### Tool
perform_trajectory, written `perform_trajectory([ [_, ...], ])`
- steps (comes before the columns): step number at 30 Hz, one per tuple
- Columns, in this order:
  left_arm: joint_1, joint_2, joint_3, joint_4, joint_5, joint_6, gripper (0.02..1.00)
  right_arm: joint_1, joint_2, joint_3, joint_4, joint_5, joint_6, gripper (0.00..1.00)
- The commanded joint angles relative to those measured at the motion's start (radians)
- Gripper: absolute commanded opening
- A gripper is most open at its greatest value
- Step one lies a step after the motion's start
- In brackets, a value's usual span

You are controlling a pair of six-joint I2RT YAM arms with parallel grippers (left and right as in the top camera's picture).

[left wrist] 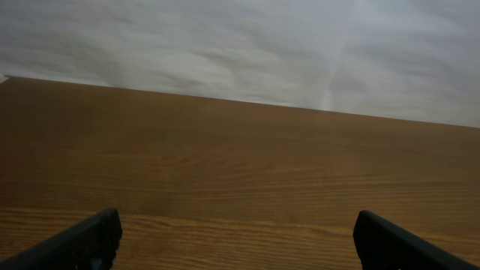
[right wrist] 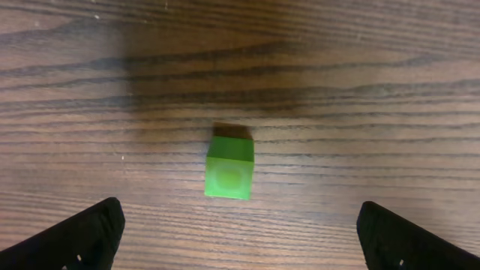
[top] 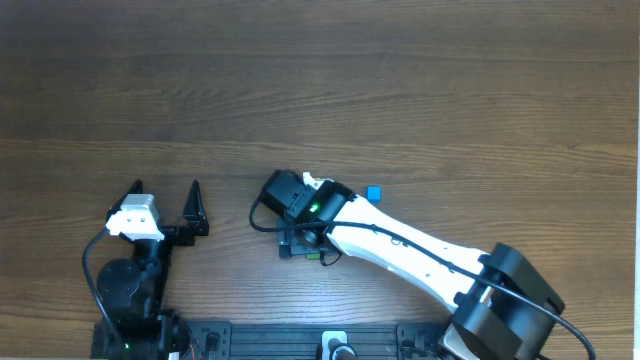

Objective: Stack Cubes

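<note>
Right arm slants across the bench (top: 320, 90) toward the middle, its tool (right wrist: 240, 225) spread wide above the green cube (right wrist: 229, 169); blue cube (top: 374, 194) just beside that arm; left tool (top: 165, 190) wide, near its base.

R arm (top: 400, 245) white shell, blk joints + cable (green LED); L gripper (top: 166, 190) blk, white wrist block.

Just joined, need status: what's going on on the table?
The right arm's pincer is open, hanging over a green cube that lies ungrasped on the wooden table. A blue cube sits beside that arm. The left pincer is open at the left, holding nothing. Nothing is stacked yet.
</note>
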Motion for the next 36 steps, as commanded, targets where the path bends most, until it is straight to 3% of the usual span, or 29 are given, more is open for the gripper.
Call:
perform_trajectory([
  [1, -0.004, -0.010, -0.009, 0.004, 0.013, 0.015, 1.000, 0.020, 0.031, 0.007, 0.020, 0.027, 0.056, 0.993],
  [22, -0.004, -0.010, -0.009, 0.004, 0.013, 0.015, 1.000, 0.029, 0.080, -0.117, 0.165, 0.020, 0.079, 0.980],
  [29, -0.004, -0.010, -0.009, 0.004, 0.013, 0.015, 1.000, 0.031, 0.084, -0.118, 0.169, 0.020, 0.078, 0.851],
  [36, -0.004, -0.010, -0.009, 0.004, 0.013, 0.015, 0.998, 0.032, 0.113, -0.118, 0.188, 0.019, 0.078, 0.798],
])
